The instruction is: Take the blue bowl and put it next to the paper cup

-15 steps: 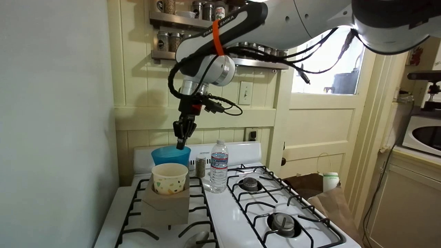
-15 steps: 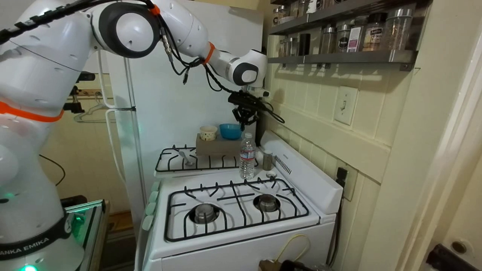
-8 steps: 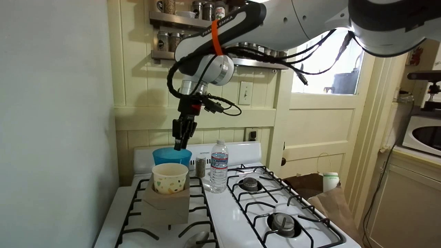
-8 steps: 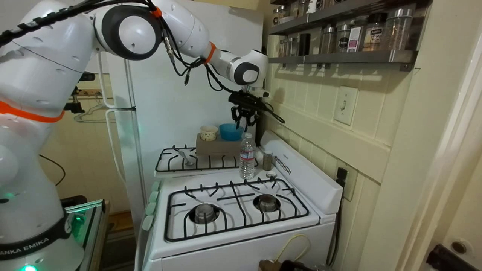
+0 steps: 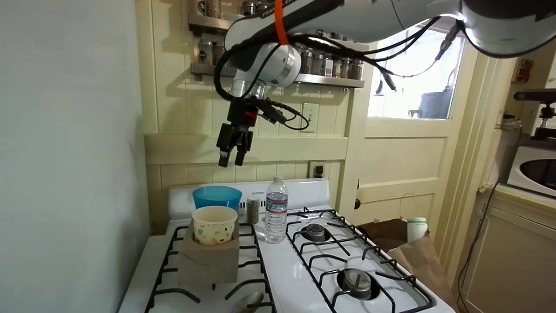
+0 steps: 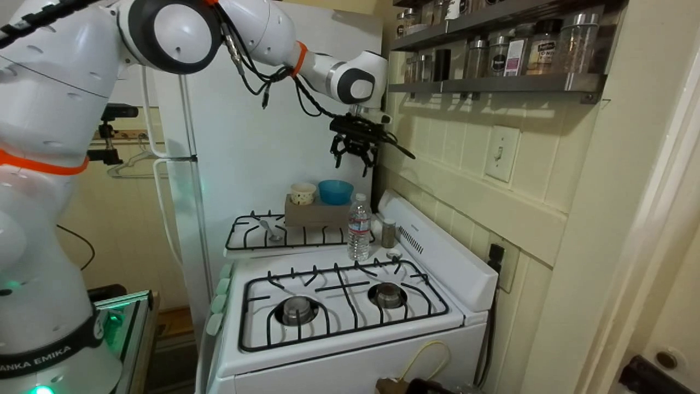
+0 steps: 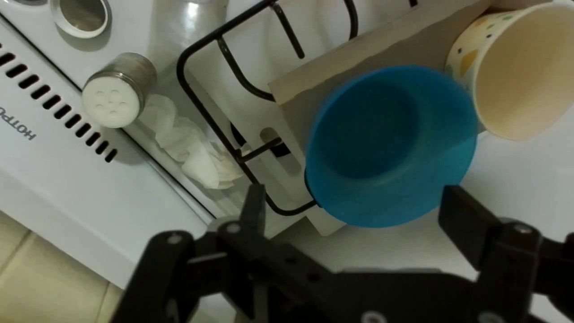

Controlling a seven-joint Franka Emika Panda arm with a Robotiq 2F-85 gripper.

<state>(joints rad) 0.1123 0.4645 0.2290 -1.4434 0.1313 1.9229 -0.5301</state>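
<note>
A black pincer (image 5: 231, 160) hangs in mid-air, its fingers (image 7: 466, 220) spread wide apart with nothing between them. A second ago those fingers were down at the rim of the blue bowl (image 6: 336, 192); now the pincer has risen, and clear air separates the two.

The bowl is below the pincer, open side up, sitting on a cardboard box (image 6: 317, 215). It has not visibly shifted over the last half second, while the pincer lifted away. Past the bowl from the pincer, on the same box, is the cream paper cup (image 7: 524, 76) with coloured specks. Bowl and cup are just beside each other; whether they touch cannot be told. The box stands on the stove-top desk (image 5: 289, 274). A water bottle (image 6: 359, 230) and a seasoning jar (image 6: 389, 234) are also lower than the pincer, both apart from it and on the side away from the cup.

For the task, this change suggests the bowl has been let go next to the cup, as asked. Probably all that is left is for the pincer to draw farther back without dipping and catching the bowl's rim.
</note>
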